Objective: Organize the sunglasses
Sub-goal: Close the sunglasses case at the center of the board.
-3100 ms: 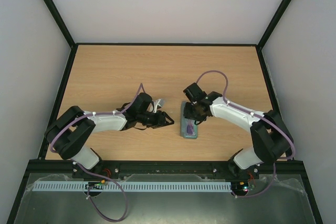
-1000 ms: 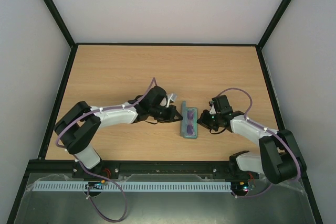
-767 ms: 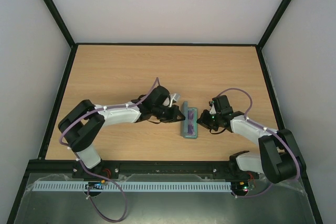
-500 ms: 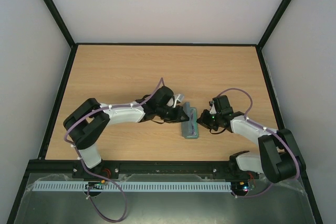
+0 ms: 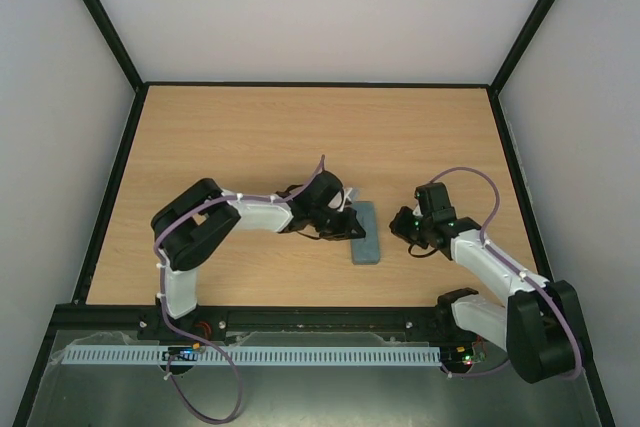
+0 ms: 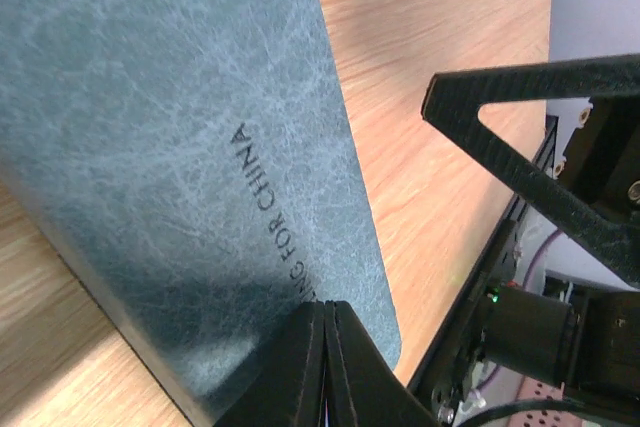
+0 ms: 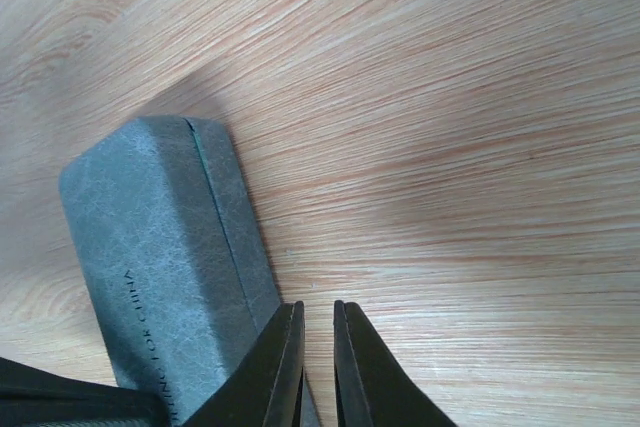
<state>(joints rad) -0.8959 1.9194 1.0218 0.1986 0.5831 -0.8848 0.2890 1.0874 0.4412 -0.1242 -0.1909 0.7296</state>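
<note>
1. White walls (image 5: 320, 7) and black frame posts close in a light wooden table (image 5: 250, 137); both arms reach towards its middle.
2. Directly under the left gripper (image 6: 326, 309) lies the grey-blue case (image 5: 366, 235), closed and flat on the wood.
3. The left gripper is clenched: its two dark fingers (image 6: 300, 367) meet along a thin line with nothing between them. Their tips sit over the case lid, near its long edge. Whether they press on it I cannot tell.
4. Just ahead of those tips, stamped lettering (image 6: 275, 207) ending in "FOR CHINA" runs along the lid.
5. Beyond the case from the left gripper, across a strip of bare wood, stands the right gripper (image 7: 318, 309).
6. The right gripper's fingers (image 7: 285, 347) are parted by a narrow slit and hold nothing; only wood grain shows between them.
7. From the right gripper, the case lies ahead and to the left of the tips, and its near long edge runs down to the left finger. The top view shows a small gap between the two.
8. At the lower left of the right wrist view, a black piece of the left gripper lies across the case.
9. The sunglasses show in no view. The shut lid hides the inside of the case, so I cannot tell where they are.
</note>
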